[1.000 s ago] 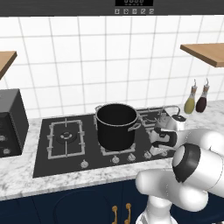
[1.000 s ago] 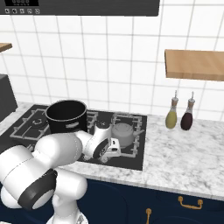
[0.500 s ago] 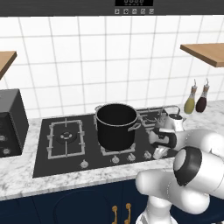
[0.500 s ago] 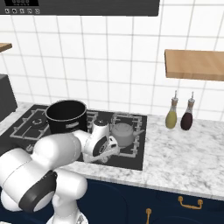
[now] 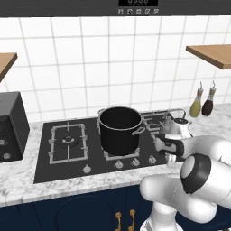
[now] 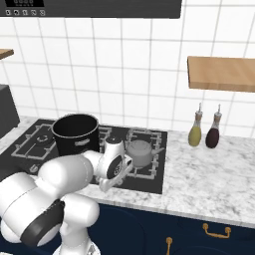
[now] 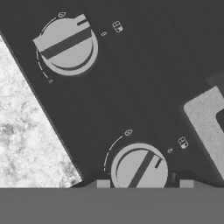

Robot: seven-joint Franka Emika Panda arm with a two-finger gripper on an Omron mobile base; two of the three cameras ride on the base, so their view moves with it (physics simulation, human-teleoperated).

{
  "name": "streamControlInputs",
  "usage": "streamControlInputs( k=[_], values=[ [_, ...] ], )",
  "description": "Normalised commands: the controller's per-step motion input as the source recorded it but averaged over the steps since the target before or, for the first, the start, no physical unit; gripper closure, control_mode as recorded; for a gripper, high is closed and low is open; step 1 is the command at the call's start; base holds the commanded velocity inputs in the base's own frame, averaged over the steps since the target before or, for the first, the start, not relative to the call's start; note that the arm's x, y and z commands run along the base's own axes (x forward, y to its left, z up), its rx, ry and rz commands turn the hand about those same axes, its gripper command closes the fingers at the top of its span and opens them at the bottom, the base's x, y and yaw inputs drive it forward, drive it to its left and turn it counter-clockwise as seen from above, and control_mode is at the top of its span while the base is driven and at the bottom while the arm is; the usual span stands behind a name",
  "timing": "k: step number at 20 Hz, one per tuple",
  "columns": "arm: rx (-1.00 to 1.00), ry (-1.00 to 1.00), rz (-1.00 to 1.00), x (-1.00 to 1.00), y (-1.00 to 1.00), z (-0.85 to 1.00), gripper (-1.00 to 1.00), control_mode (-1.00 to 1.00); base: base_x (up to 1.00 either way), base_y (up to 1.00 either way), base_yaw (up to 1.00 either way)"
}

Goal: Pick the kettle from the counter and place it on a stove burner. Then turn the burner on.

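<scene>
arm (image 6: 112, 167) eased lower (slightly), toward stove knobs (image 5: 135, 162)

Silvery metal kettle (image 6: 140, 152), marbled stone counter (image 6: 209, 174)

Kitchen: gas hob (image 5: 72, 149), tiled wall (image 5: 90, 67)

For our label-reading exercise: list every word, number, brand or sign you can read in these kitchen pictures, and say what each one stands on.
No word, number or brand can be read.
Appliance panel above the stove: pale display marks and button signs, too small to read.
Near stove knob: arc scale and a small burner-position sign beside it, no text.
Far stove knob: the same kind of marks, no text.
Two bottles on the counter: no label visible.
</scene>
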Motion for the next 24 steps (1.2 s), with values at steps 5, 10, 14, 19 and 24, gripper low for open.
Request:
streamControlInputs(
  k=[5,10,14,19,24],
  values=[
    [-0.11,-0.09,0.41,-0.17,0.00,0.02,1.00,-1.00,0.00,0.00,0.00],
    [-0.12,-0.10,0.41,-0.05,0.00,0.00,1.00,-1.00,0.00,0.00,0.00],
    [-0.09,-0.08,0.43,-0.01,0.00,0.00,1.00,-1.00,0.00,0.00,0.00],
    [-0.09,-0.04,0.44,0.00,0.02,0.00,1.00,-1.00,0.00,0.00,0.00],
    [-0.07,-0.01,0.45,0.00,0.03,0.00,1.00,-1.00,0.00,0.00,0.00]
  ],
)
